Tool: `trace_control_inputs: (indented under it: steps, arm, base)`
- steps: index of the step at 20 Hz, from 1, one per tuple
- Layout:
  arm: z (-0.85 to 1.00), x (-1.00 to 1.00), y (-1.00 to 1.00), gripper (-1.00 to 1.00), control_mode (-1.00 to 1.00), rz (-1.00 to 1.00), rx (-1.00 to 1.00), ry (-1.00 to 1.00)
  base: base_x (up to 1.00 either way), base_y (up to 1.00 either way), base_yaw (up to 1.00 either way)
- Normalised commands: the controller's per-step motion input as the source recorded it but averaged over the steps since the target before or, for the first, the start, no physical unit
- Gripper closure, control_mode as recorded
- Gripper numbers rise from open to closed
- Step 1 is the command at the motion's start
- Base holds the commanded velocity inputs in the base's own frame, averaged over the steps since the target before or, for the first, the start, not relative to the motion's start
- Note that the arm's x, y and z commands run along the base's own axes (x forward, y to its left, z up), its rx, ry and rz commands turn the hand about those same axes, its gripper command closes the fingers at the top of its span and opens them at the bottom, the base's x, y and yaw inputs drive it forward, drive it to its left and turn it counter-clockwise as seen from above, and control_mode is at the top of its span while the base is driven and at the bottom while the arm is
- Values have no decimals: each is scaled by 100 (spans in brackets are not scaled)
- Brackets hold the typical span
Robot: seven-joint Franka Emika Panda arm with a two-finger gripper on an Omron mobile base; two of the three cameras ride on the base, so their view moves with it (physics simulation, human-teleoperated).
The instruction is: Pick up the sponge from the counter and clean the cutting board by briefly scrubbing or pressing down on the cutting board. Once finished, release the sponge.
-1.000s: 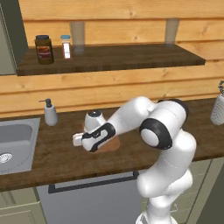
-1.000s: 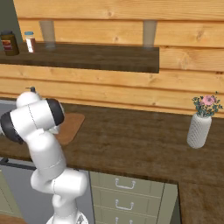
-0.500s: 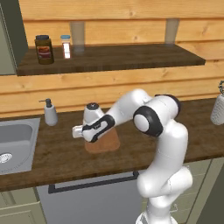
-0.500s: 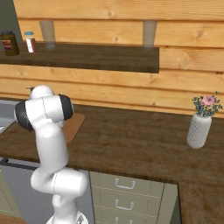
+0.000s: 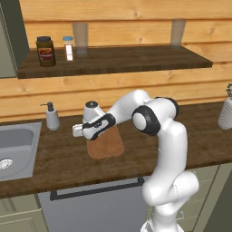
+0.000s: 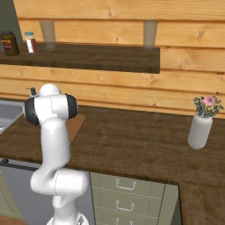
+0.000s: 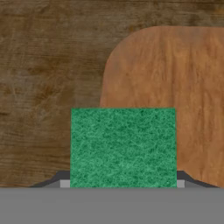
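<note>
Item: gripper [image 7: 122,186], jaws clamped on the green-topped sponge [image 7: 123,148], carried over the counter [image 5: 59,158] at the cutting board's [image 5: 105,142] corner; in my judgement the step in hand goes best by shifting the sponge toward 2 o'clock in the hand view until it sits fully over the board, then pressing it down flat. The hand view supplies the grip and the board's rounded corner. The left base view adds the soap dispenser [image 5: 52,117] at 9 o'clock of the hand and the steel sink [image 5: 16,147] beyond.

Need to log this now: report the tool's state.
Tool: closed on the sponge, held above the counter at the cutting board edge.
</note>
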Motion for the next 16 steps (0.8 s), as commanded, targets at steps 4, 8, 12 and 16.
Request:
trace_control_inputs:
  steps: [4, 8, 12, 16]
  arm:
    - [-14, 49, 0, 100, -100, 0, -2, 0]
    - [-6, 34, -6, 100, -100, -1, -4, 0]
    - [-4, 18, -21, 100, -100, -4, -2, 0]
    - [-2, 8, -33, 100, -100, -4, 0, 0]
  base:
    - [0, 0, 0]
    - [0, 0, 0]
    - [0, 0, 0]
    - [0, 0, 0]
